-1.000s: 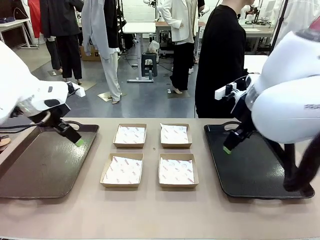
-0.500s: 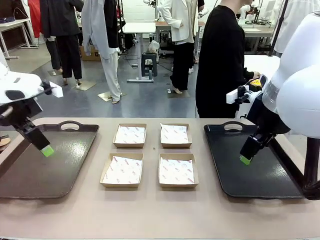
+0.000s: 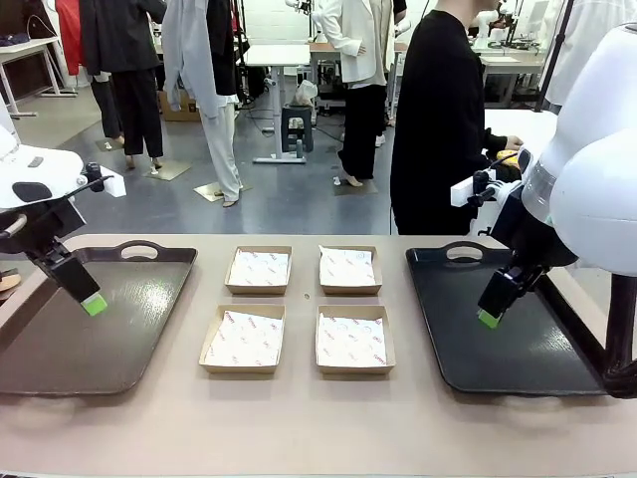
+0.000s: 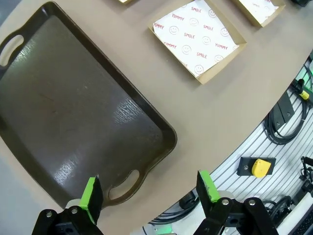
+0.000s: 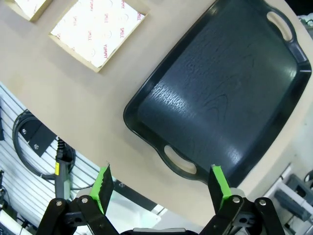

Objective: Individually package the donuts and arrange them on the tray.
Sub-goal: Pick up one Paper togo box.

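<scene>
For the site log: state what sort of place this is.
Most likely a robotics lab or workshop, not a bakery. A white robot arm stands at a table set with paper-lined boxes. A white workbench stands on the bare floor behind, and cables lie on a slatted panel beside the table.

Brown tray [image 3: 70, 349] & black tray [image 3: 518, 349] glossy plastic; tabletop [image 3: 299, 428] matt; boxes [image 3: 242, 368] cardboard w/ paper liners [image 3: 350, 342].

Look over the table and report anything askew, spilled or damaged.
Nothing stands out. The four paper-lined boxes sit square in a two-by-two block between the brown tray and the black tray, both lying flat. No spill or damage shows. The left gripper and right gripper hang open by the trays.
</scene>
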Robot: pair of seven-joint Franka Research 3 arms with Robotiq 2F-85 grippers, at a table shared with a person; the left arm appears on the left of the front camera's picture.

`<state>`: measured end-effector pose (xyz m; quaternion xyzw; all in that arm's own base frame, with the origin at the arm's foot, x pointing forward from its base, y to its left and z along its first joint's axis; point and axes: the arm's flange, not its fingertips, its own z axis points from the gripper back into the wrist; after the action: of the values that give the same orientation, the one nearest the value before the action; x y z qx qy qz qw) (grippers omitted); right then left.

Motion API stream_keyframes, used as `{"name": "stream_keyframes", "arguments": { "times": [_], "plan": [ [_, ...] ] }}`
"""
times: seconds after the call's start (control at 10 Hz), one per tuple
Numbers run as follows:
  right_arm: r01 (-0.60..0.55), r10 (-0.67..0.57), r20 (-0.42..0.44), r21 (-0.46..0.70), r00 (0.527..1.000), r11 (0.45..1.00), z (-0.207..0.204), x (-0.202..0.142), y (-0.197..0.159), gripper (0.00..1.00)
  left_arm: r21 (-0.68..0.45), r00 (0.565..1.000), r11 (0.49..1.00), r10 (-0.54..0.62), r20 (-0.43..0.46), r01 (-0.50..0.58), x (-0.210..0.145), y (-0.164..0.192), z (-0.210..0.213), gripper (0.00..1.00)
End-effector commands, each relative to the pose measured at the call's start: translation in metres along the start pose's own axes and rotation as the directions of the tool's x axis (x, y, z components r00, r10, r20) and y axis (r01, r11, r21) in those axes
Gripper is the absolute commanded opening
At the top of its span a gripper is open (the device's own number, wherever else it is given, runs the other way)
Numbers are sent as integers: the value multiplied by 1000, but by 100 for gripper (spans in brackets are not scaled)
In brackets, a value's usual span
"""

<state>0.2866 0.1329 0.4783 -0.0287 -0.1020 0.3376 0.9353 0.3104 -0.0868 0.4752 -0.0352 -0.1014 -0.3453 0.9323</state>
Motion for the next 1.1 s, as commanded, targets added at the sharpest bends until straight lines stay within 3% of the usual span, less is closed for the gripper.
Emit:
{"name": "stream_keyframes", "arguments": {
  "times": [0.0, 0.1, 0.2, 0.3, 0.4, 0.5, 0.7, 0.8, 1.0],
  "plan": [
    [74, -83, 23, 255, 996, 964, -1, -2, -17, 100, -242, 999, 969, 47, 20, -40, -1, 4, 7, 100],
    [158, -192, 32, 444, 981, 882, -5, -7, -38, 100, -446, 994, 893, 91, 60, -55, -3, 13, 13, 100],
    [244, -321, 19, 608, 947, 756, -12, -15, -58, 100, -615, 986, 787, 135, 94, -49, -7, 23, 16, 100],
    [319, -454, -24, 745, 890, 586, -24, -26, -79, 100, -739, 976, 671, 198, 93, -65, -11, 37, 15, 100],
    [362, -552, -67, 818, 831, 446, -35, -40, -97, 100, -825, 962, 559, 263, 76, -88, -15, 52, 7, 100],
    [375, -610, -105, 864, 786, 335, -43, -57, -104, 100, -869, 934, 480, 353, 61, -125, -28, 63, 8, 100],
    [366, -693, -111, 901, 713, 232, -53, -92, -135, 100, -914, 881, 370, 473, 31, -166, -42, 91, -14, 100],
    [355, -719, -112, 914, 686, 196, -55, -107, -143, 100, -916, 859, 345, 512, 0, -205, -57, 104, -20, 100],
    [300, -730, -97, 941, 676, 153, -58, -129, -156, 100, -918, 812, 299, 582, -42, -262, -79, 122, -33, 100]
  ]
}}
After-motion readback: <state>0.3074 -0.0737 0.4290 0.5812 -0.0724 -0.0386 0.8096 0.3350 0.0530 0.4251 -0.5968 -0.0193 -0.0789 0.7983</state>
